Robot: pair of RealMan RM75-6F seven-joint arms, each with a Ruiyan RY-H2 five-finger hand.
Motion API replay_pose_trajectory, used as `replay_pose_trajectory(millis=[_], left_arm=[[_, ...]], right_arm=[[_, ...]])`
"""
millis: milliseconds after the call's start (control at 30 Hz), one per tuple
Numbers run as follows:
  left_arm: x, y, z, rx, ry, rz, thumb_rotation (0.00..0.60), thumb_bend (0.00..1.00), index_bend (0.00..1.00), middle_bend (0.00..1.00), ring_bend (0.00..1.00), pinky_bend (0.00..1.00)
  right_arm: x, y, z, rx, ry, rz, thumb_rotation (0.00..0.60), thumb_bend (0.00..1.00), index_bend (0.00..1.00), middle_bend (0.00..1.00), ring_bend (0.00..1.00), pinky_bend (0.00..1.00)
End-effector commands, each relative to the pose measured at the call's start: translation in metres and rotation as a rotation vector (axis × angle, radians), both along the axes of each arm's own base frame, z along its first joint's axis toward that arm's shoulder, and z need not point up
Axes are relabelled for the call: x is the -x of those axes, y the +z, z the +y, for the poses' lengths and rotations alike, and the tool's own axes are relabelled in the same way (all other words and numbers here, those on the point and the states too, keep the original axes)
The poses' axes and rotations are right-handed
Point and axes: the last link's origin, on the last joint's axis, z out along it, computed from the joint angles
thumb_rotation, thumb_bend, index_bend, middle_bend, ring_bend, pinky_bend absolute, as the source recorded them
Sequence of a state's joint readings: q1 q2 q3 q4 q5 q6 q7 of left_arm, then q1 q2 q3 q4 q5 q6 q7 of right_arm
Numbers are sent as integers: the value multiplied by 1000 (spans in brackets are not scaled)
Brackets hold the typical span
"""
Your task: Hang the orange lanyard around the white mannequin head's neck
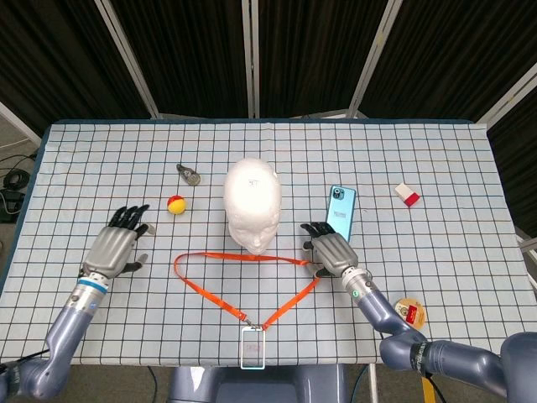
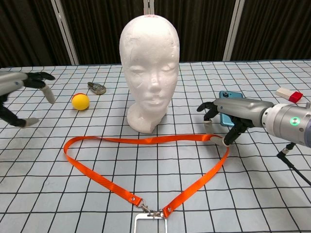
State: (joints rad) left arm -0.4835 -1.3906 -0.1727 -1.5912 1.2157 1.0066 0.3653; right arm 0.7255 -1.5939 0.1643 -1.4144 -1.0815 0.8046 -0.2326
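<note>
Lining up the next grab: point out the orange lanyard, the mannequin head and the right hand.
orange lanyard [image 2: 146,141], chest view, top strap run
mannequin head [image 2: 149,63], chest view, face
right hand [image 2: 228,114], chest view, back of the hand

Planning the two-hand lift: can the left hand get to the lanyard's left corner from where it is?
Probably yes. The left hand hovers open beside the orange lanyard, with only bare table between them.

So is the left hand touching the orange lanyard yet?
Apart. In the head view, bare checkered cloth shows between the left hand and the near corner of the orange lanyard.
</note>
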Motion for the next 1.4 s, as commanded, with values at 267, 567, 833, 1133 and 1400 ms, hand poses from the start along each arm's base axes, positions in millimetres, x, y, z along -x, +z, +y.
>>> replay_pose_trajectory(millis=[267, 567, 833, 1133, 1400], left_arm=[[-15, -69, 23, 85, 0, 2, 600, 365, 396, 0, 0, 0], [-14, -84, 26, 92, 3, -1, 600, 382, 437, 0, 0, 0], [-15, -95, 26, 113, 15, -6, 600, 423, 509, 0, 0, 0], [-15, -98, 25, 106, 26, -21, 600, 437, 645, 0, 0, 0], [-24, -86, 12, 92, -28, -56, 600, 438, 670, 0, 0, 0]], right_arm=[[-1, -5, -2, -21, -2, -6, 600, 476, 725, 72, 0, 0], [0, -3, -4, -18, -1, -10, 600, 476, 725, 74, 0, 0], [-1, 1, -6, -8, 5, -11, 600, 476, 725, 82, 0, 0], [0, 6, -6, -3, 13, -7, 600, 477, 725, 85, 0, 0], [-2, 17, 10, 1, 74, 21, 600, 477, 729, 87, 0, 0]])
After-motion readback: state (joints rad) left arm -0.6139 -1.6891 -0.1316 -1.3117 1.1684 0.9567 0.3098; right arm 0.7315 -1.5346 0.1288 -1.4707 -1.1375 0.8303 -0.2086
